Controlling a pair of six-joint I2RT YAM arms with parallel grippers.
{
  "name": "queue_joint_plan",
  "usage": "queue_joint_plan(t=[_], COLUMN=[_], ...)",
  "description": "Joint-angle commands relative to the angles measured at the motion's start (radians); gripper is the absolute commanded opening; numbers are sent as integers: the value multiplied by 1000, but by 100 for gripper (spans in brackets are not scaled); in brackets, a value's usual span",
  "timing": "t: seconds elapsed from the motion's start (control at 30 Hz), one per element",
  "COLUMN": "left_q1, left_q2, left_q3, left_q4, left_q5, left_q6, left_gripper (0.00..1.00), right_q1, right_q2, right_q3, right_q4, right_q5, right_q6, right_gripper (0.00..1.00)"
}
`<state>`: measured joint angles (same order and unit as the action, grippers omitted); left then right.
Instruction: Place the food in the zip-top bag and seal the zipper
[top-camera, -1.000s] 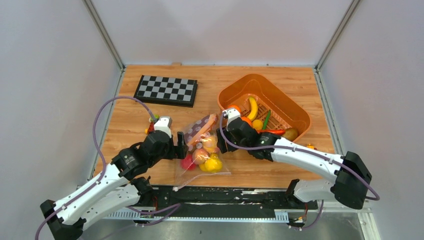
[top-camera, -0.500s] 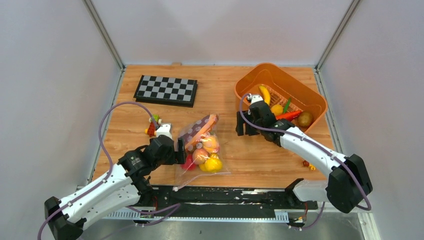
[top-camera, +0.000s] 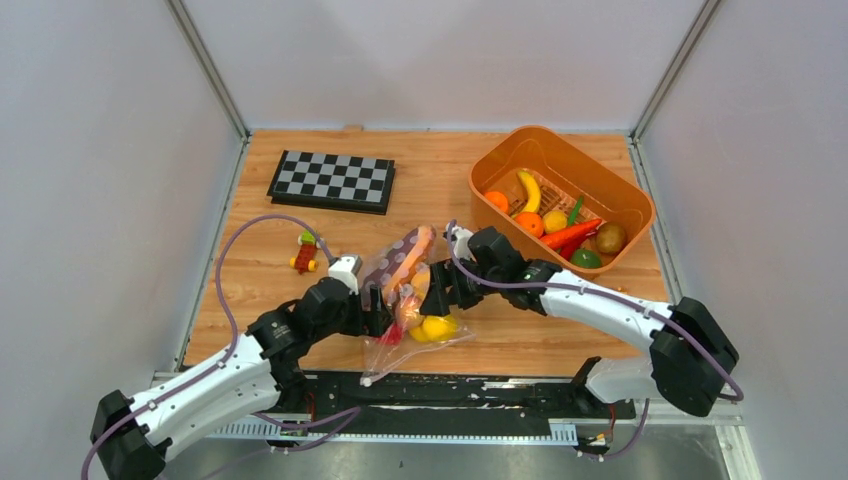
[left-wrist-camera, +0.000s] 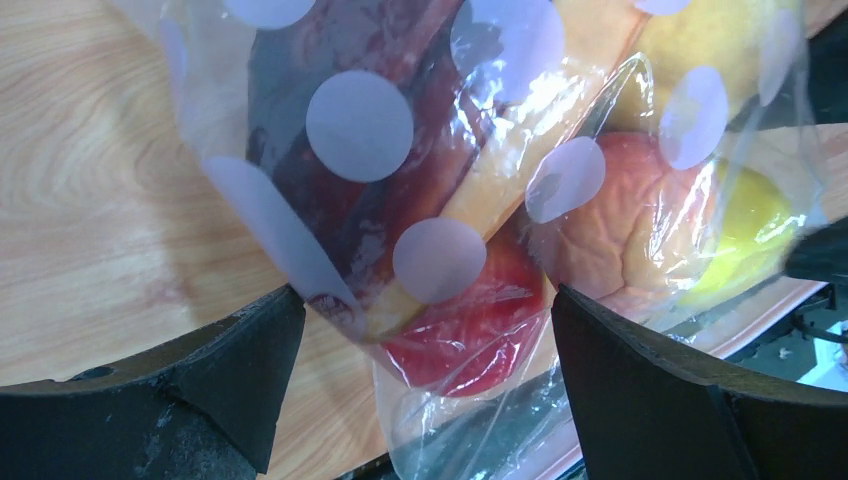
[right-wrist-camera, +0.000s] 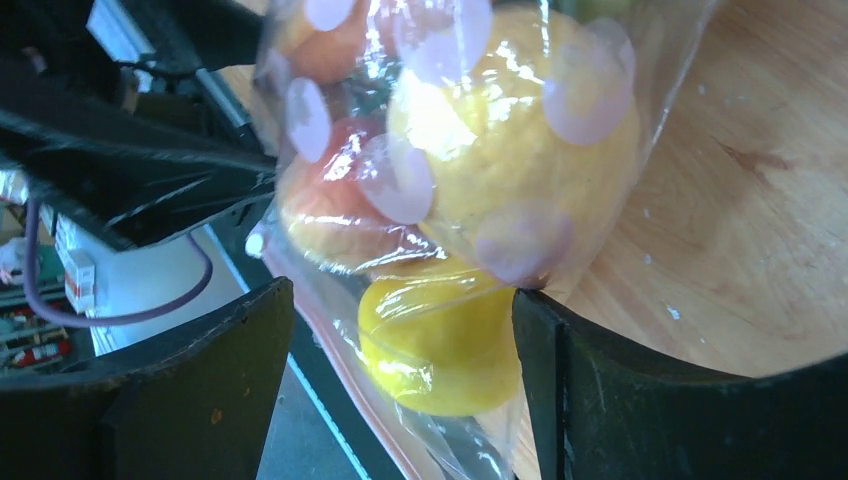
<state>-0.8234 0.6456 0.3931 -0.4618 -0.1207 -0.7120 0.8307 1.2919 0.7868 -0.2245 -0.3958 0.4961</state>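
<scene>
Zip-top bag of food between both low-reaching arms, left gripper and right gripper flanking it, jaws open.

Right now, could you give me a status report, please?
Left claw, right claw open, straddling bag. Food inside. Whether sealed, unclear. Nothing blocking.

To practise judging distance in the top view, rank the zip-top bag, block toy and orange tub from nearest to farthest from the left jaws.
1. zip-top bag, between the open jaws, centre.
2. block toy, farther back, left.
3. orange tub, far right.
</scene>
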Motion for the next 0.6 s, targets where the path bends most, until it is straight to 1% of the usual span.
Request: queue_joint_plan(t=[0.0,0.07,0.17,0.23,0.37,0.43,0.5,0.57], left_q1=[2,2,3,3,3,3,3,3], left_q2=[43,61,115,169,255,270,255,218], left_q3=[22,37,72,119,212,249,264,261], left_q4=[169,203,274,280,240,185,119,71], left_q5=[-6,-68,-116,-139,-193,-216,-235,-249], left_q6=[16,26,69,108,170,182,173,156], left_gripper=[100,100,100,100,100,100,100,100], right_q1=[-2,-14,-37,-43,-43,-44,-44,-44], right_q2=[21,21,42,48,18,-24,-87,-139], right_q3=[18,34,65,72,47,31,33,57], right_q4=[95,108,118,124,125,120,92,37], right_q5=[106,146,166,178,208,220,236,287], right_q6=[79,72,71,81,101,93,60,12], right_gripper=[82,84,85,85,84,84,85,88])
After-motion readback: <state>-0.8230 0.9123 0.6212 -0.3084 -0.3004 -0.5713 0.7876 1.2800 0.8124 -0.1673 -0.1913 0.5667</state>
